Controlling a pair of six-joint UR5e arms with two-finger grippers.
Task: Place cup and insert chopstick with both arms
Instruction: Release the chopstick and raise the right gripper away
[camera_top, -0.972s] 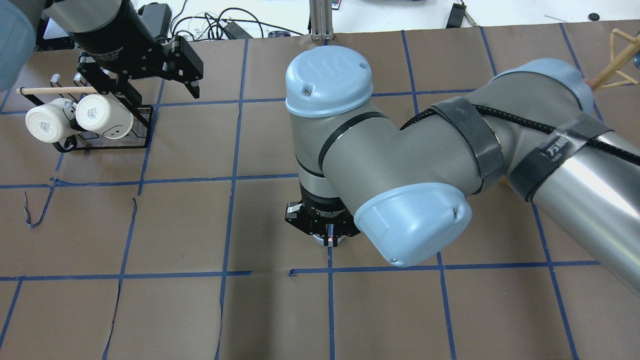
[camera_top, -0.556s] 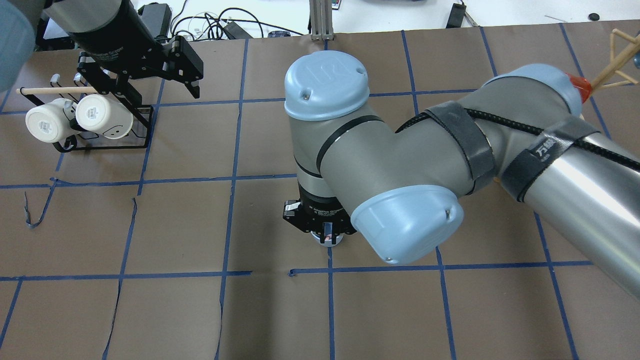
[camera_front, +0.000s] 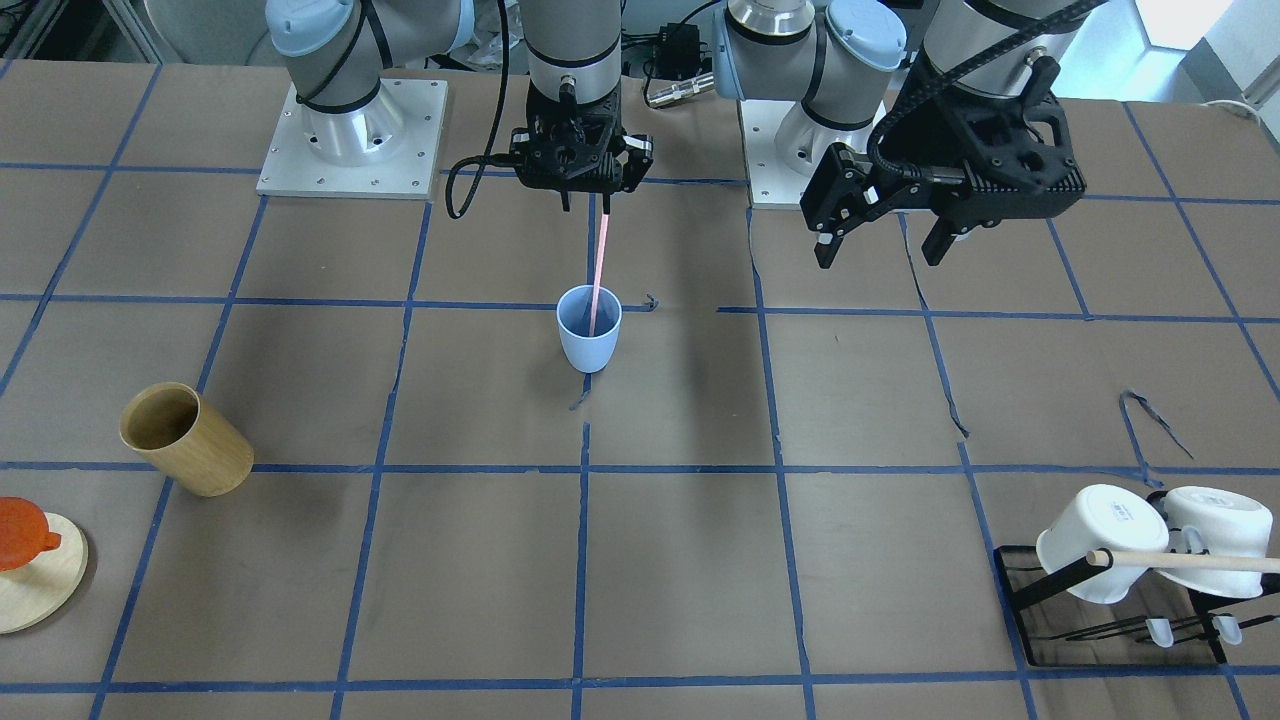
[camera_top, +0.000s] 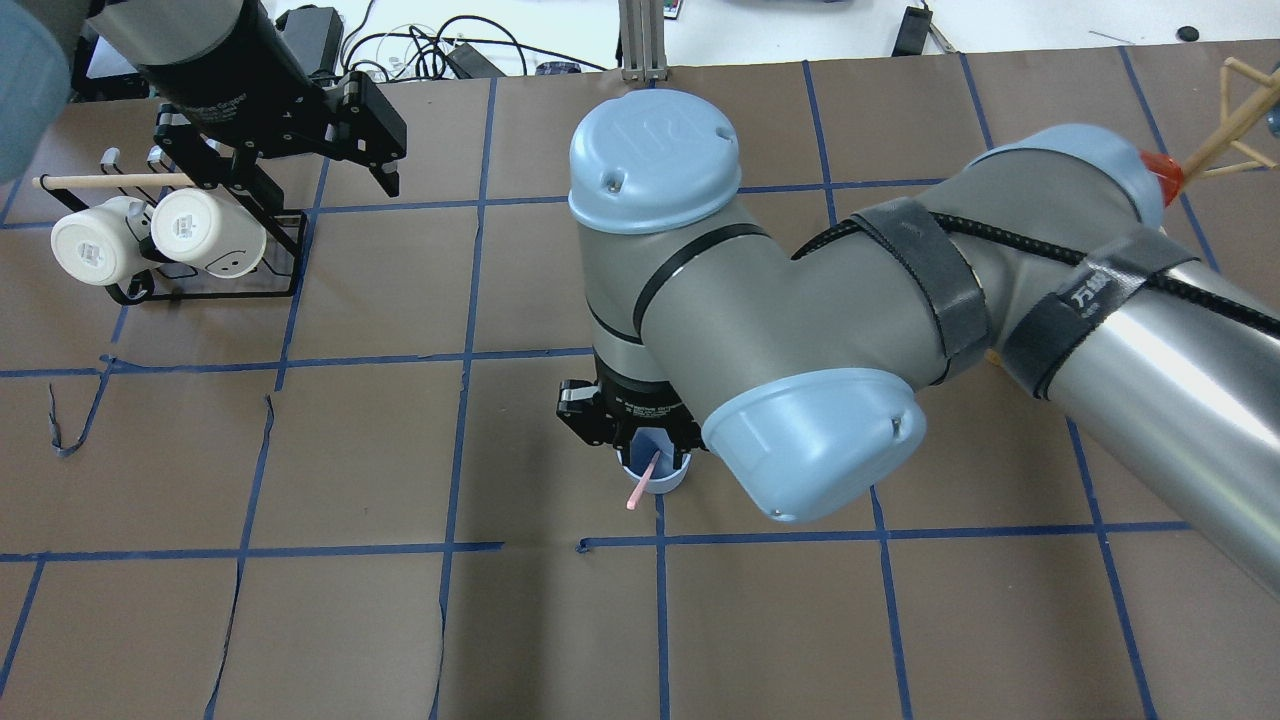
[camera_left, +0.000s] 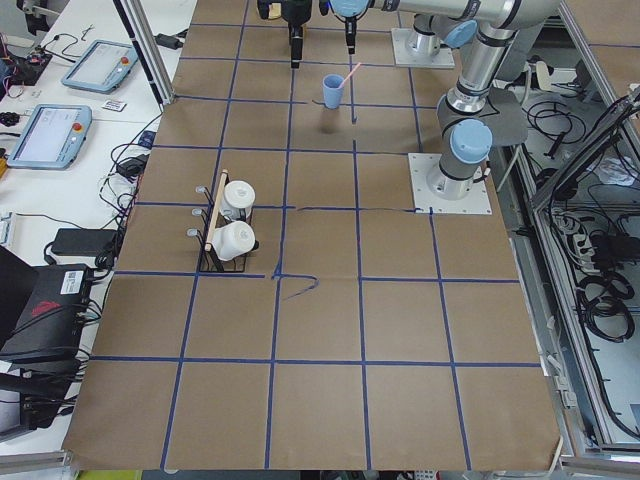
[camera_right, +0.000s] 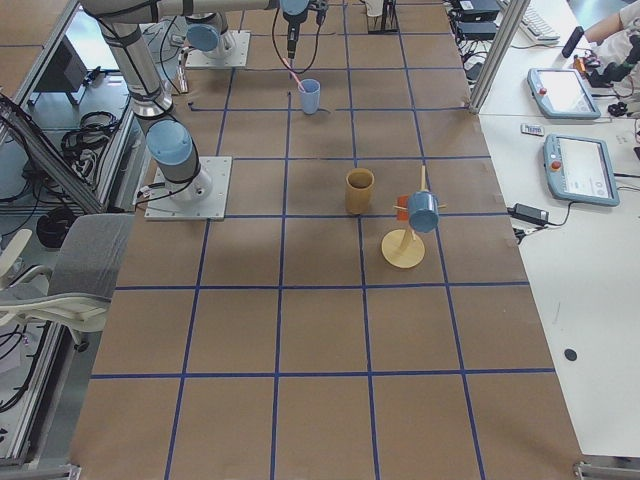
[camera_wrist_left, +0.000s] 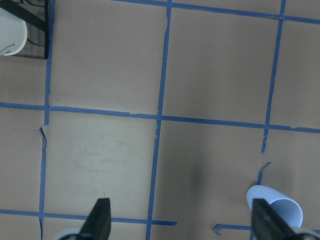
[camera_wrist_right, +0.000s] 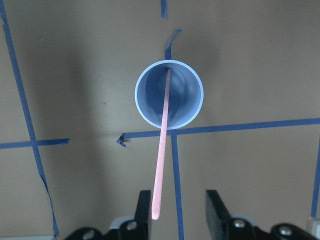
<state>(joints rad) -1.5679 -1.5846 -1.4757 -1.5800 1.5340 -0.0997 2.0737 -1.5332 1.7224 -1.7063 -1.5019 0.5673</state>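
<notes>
Cup pale blue, upright, w/ thin pink chopstick

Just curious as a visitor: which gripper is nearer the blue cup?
Right. The right gripper hangs just above the cup; the left gripper hangs well off to one side.

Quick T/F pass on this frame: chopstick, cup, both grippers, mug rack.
1. The chopstick stands in the pale blue cup, leaning on its rim. True.
2. The cup lies tipped on its side. False: it stands upright.
3. The left gripper is shut on a white mug. False: it is open and empty, away from the rack.
4. The right gripper is open above the cup. True.
5. Two white mugs sit on the rack. True.
</notes>
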